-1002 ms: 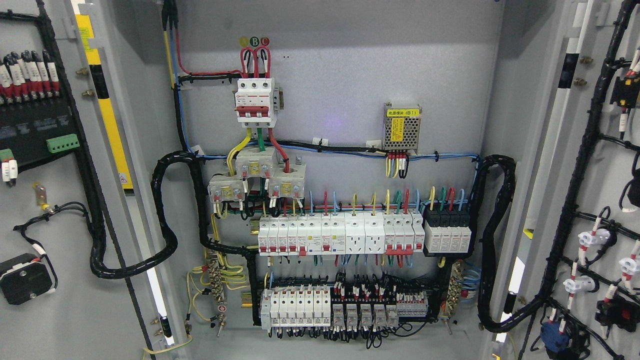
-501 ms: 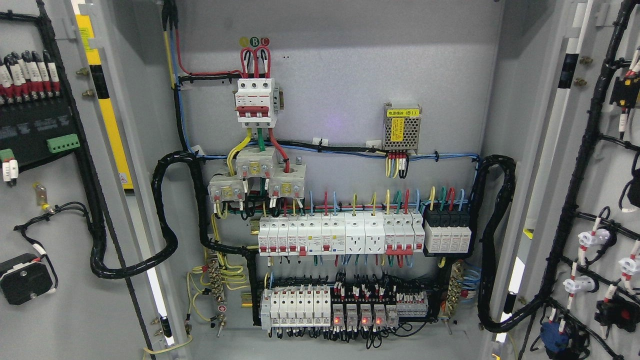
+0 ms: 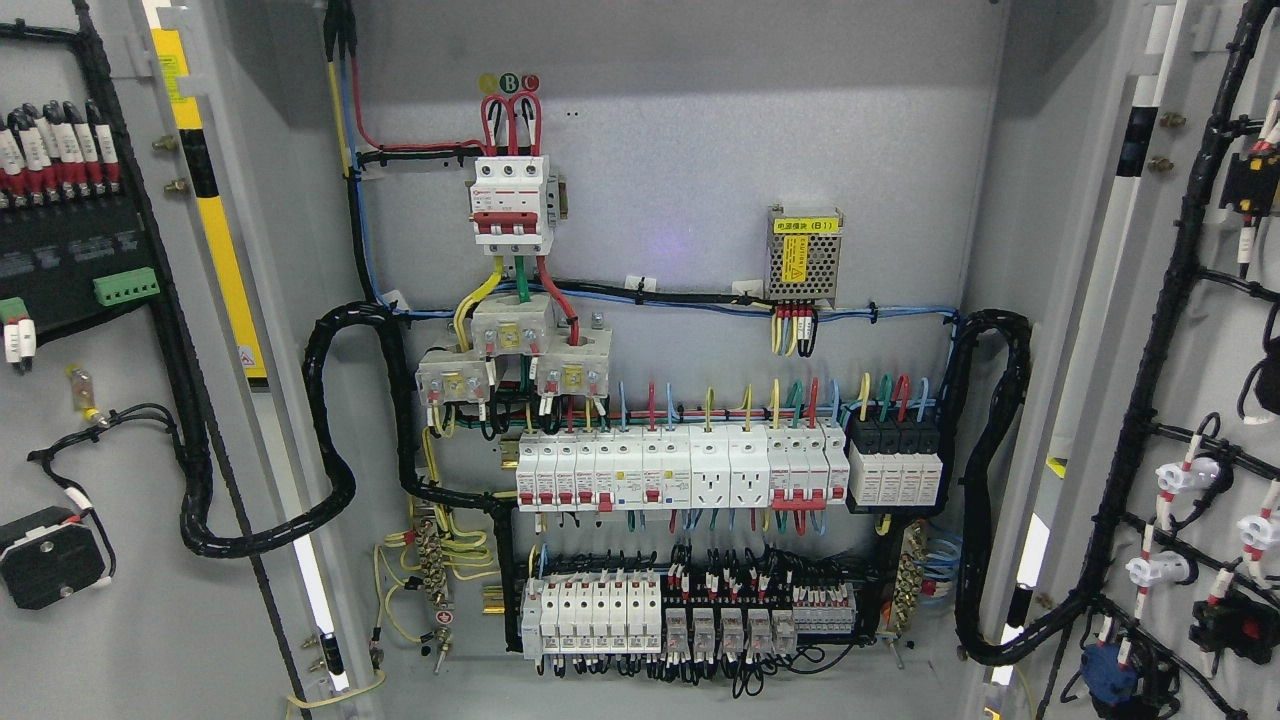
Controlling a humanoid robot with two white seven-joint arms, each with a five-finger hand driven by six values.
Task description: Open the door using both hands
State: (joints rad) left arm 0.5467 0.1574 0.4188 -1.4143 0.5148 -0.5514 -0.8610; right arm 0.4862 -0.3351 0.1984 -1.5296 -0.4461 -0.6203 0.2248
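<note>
The cabinet stands with both doors swung wide, and neither robot hand nor arm shows anywhere in the head view, so the state of the hands cannot be told. The landmark is the main breaker [image 3: 511, 203], a white three-pole unit with red levers mounted high on the grey back panel [image 3: 700, 130]. Left of it and nearer the camera hangs the left door [image 3: 90, 420], its inner face carrying a black terminal block and a black boxy fitting, both partly cut by the picture's left edge. Far to the right of the breaker hangs the right door [image 3: 1200, 350], whose wiring and white fittings run off the right edge; the parts at its lower corner are too crowded to make out. Right of the breaker and slightly lower sits a small mesh-cased power supply [image 3: 803, 256] with a yellow label whose print is too small to read. Below the breaker runs a row of white breakers [image 3: 680, 472], and under that a second row [image 3: 660, 615] with small relays, their markings illegible. A thick black cable loom [image 3: 335, 470] loops down left of the breaker toward the left door; a matching loom [image 3: 990, 480] loops at the far right. The cabinet floor is cut off at the bottom edge.
</note>
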